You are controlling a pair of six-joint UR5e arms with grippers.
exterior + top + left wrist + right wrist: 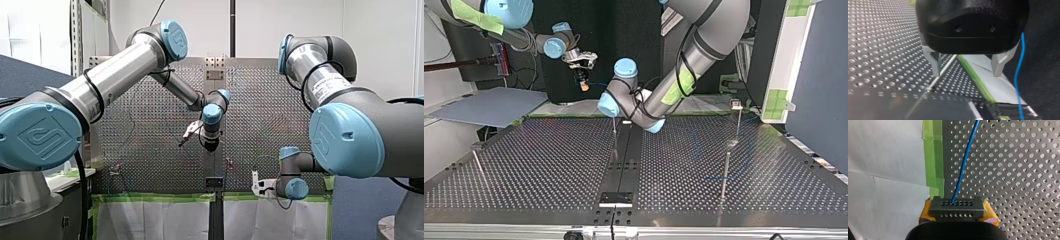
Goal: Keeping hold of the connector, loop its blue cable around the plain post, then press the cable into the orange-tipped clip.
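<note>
Right end effector (pixel 958 213): clamped on connector (pixel 957 205), yellow pads (pixel 926 212) either side.
Left end effector (pixel 967 67): spread, empty.
Blue cable (pixel 964 162): likely light, limp; best guided near connector.

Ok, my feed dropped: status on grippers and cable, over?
Right gripper shut on connector, yellow pads. Blue cable runs from it over the perforated table. Left gripper open, empty, cable beside it.

The perforated table (pixel 549 165) is edged with green tape (pixel 934 157), beyond which white paper (pixel 885 150) is laid; a black strip (pixel 628 155) is set across its middle.
</note>
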